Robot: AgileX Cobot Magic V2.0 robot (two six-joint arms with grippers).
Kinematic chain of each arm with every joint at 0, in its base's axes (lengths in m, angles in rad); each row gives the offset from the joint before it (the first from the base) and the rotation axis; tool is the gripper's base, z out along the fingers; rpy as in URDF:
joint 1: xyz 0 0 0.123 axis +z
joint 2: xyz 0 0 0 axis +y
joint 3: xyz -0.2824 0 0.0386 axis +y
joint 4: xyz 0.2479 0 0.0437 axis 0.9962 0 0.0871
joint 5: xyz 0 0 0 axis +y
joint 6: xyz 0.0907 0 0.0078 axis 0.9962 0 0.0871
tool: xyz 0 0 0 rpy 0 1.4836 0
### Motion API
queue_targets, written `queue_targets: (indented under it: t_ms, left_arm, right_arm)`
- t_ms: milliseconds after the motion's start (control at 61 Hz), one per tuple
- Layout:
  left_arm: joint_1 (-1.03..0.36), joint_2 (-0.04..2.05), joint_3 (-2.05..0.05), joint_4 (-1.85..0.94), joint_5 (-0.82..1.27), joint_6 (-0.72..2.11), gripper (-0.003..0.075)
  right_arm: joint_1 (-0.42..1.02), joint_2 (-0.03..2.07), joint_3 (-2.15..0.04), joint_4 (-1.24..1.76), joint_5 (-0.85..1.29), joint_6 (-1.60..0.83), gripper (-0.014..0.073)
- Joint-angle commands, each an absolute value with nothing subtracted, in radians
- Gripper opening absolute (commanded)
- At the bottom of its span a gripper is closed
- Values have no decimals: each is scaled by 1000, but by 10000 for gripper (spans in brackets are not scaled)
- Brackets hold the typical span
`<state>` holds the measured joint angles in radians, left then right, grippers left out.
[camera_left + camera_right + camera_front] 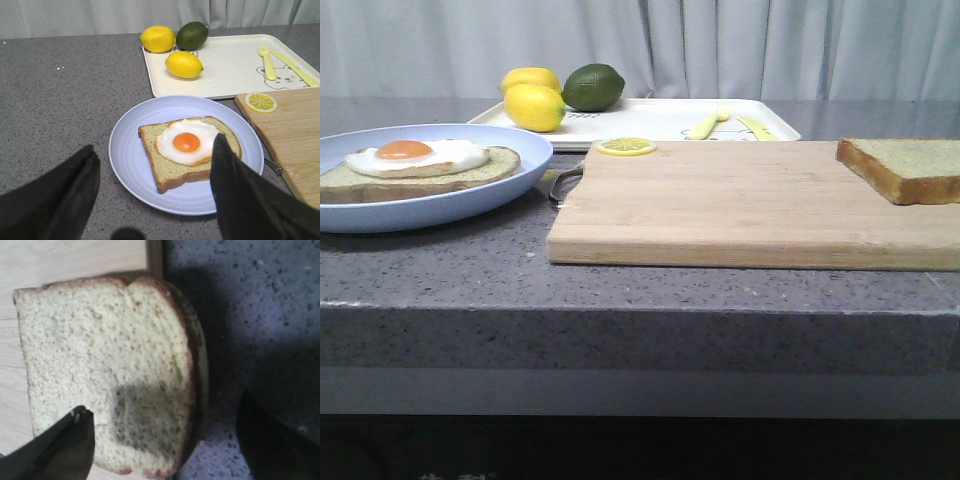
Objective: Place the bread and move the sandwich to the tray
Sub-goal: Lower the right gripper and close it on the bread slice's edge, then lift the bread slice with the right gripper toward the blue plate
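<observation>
L gripper [155, 195]: jaws spread wide, nothing between them, both dark fingers [240, 190] visible in L wrist view. R gripper [165, 440]: also spread wide, empty. Neither arm visible in front view.

Grey speckled counter [470, 270]: plate [510, 185], tray [660, 120], cutting board [720, 210].

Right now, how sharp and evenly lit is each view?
Front view: evenly lit, slightly soft; the tray pales out. Left wrist view: sharp, even light, left hand dark. Right wrist view: very close and soft, with a shadow patch on the bread.
</observation>
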<state>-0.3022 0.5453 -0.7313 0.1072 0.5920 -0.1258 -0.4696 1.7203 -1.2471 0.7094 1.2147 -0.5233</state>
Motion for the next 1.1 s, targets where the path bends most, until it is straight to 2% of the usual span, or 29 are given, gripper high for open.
queue_targets:
  t_ms: [0, 361, 459, 672, 754, 918, 1082]
  left_arm:
    - [-309, 557, -760, 113, 517, -124, 472]
    - [-309, 557, -760, 123, 517, -124, 472]
    - [-309, 557, -760, 125, 517, -124, 472]
    - [-309, 557, -760, 127, 517, -124, 472]
    - [-309, 557, -760, 127, 517, -124, 472]
    - [-309, 557, -760, 127, 517, -124, 472]
    - [-309, 557, -760, 129, 517, -124, 472]
  right_arm:
    - [-472, 1696, -1261, 804, 1339, -559, 590]
    - [-474, 1722, -1259, 826, 1341, -560, 573]
    - [-474, 1722, -1259, 834, 1341, -560, 488]
    - [-474, 1704, -1259, 846, 1341, -548, 223]
    - [-474, 1681, -1259, 863, 1341, -547, 146]
    - [-474, 1619, -1259, 906, 1341, -547, 74]
    - [-474, 1541, -1259, 972, 1341, -541, 64]
